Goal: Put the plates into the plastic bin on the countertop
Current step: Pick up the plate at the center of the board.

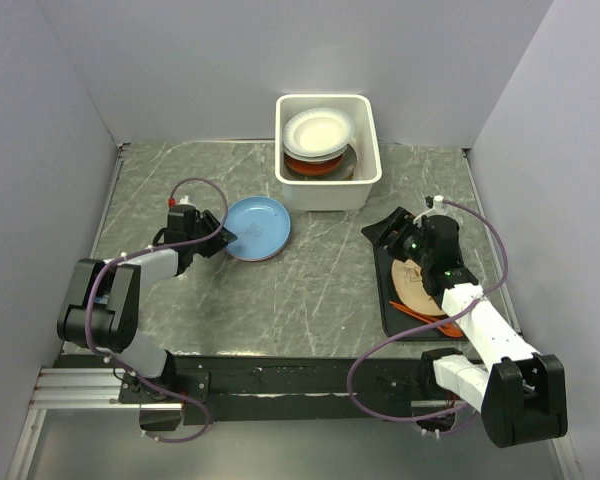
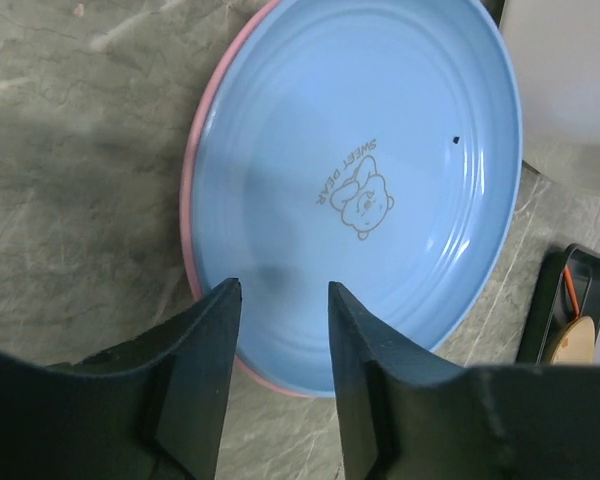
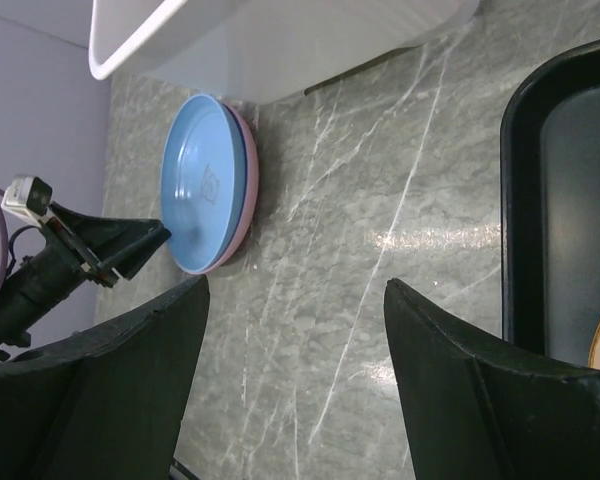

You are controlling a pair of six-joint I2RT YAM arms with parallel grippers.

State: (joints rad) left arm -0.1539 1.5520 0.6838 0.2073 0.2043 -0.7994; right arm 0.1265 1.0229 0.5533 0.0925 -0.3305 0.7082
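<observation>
A pale blue plate (image 1: pixel 258 226) lies on a pink plate (image 2: pixel 188 210) on the grey countertop (image 1: pixel 310 290), left of the white plastic bin (image 1: pixel 365 175). The blue plate also shows in the left wrist view (image 2: pixel 380 150) and the right wrist view (image 3: pixel 202 180). The bin holds a cream plate (image 1: pixel 318 130) on a red-brown plate (image 1: pixel 315 166). My left gripper (image 1: pixel 218 240) is open and empty at the blue plate's near-left rim, also seen in its wrist view (image 2: pixel 280 300). My right gripper (image 1: pixel 392 232) is open and empty above the black tray's far end. A tan plate (image 1: pixel 416 288) lies on that tray.
The black rectangular tray (image 1: pixel 390 310) sits at the right, with an orange item (image 1: pixel 430 316) by the tan plate. Grey walls close in the left, right and back. The bin's wall shows in the right wrist view (image 3: pixel 280 40).
</observation>
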